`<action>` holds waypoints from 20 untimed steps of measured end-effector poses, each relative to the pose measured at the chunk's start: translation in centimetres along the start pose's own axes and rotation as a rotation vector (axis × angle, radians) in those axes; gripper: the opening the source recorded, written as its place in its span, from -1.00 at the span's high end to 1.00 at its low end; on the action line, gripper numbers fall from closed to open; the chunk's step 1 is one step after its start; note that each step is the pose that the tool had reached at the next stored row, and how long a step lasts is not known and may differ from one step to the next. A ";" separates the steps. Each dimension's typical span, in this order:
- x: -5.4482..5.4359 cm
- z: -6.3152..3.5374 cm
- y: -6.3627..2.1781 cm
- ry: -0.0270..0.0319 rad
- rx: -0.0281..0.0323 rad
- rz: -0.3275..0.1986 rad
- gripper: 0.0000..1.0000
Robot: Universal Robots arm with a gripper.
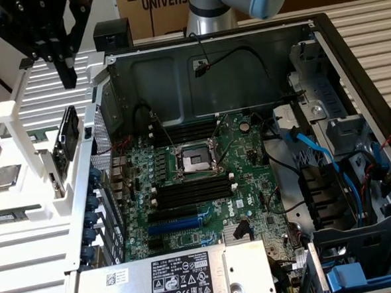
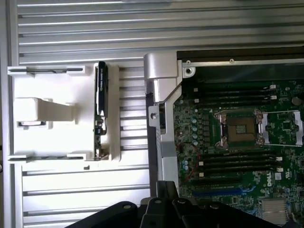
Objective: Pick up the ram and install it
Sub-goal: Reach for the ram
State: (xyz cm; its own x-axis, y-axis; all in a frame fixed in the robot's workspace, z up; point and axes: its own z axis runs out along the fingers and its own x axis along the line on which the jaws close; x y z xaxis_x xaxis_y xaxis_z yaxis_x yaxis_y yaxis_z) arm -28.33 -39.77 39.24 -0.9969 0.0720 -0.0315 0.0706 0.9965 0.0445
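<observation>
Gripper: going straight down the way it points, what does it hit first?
Probably the top edge of the computer case wall below the gripper. Depth is unclear, so the card's top edge could come first.

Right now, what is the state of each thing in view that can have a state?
ram: lying flat in the white fixture, not picked up.
memory slots: empty.
CPU socket: empty.
computer case: open, side panel off.
gripper: raised, apart from the ram.
</observation>
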 end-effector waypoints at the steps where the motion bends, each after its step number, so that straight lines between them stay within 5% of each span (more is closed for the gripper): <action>1: 0.4 -0.01 -0.03 0.0000 0.0003 0.000 0.80; 20: 9.2 -0.20 -0.57 -0.0004 0.0073 0.000 0.80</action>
State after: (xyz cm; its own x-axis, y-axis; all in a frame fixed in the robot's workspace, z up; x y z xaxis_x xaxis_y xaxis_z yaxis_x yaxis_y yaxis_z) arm -37.50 -39.69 39.13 -0.9969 0.0718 -0.0319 0.0706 0.9968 0.0371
